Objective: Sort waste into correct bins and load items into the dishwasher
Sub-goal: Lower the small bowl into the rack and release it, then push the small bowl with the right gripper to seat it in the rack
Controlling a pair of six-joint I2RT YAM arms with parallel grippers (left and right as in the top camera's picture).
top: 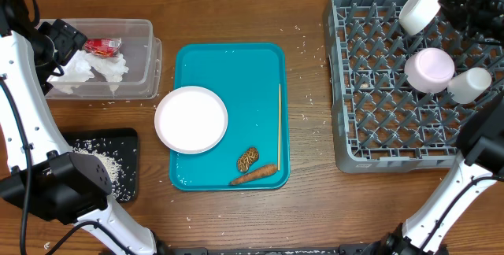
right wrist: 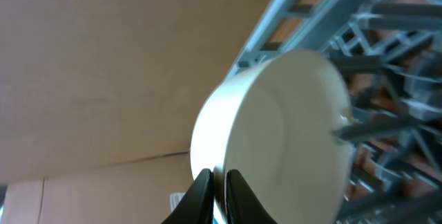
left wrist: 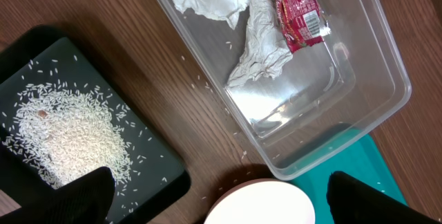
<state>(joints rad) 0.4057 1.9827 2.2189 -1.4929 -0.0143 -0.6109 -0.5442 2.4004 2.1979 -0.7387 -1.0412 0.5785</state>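
The white bowl (top: pixel 420 9) is tipped on its side over the far side of the grey dish rack (top: pixel 370 141). My right end effector (right wrist: pixel 215 191) has its fingers almost pressed together, and they pinch the bowl's rim. A pink bowl (top: pixel 429 68) and a small cup (top: pixel 470 84) sit in the rack just beside each other, near the white bowl.

The big plate (top: pixel 191 119) lies on the teal tray (top: pixel 260 74). The biscuit (top: pixel 248 158), the carrot stick (top: pixel 253 175) and a thin wooden stick (top: pixel 279 125) lie there too.

The napkin (left wrist: pixel 259 44) and the red wrapper (left wrist: pixel 297 10) are in the clear tub (left wrist: pixel 359 72). Rice (left wrist: pixel 65 137) is piled on the black tray (left wrist: pixel 148 165).

My left end effector (left wrist: pixel 217 203) is spread wide above the desk (left wrist: pixel 103 16) and holds nothing.
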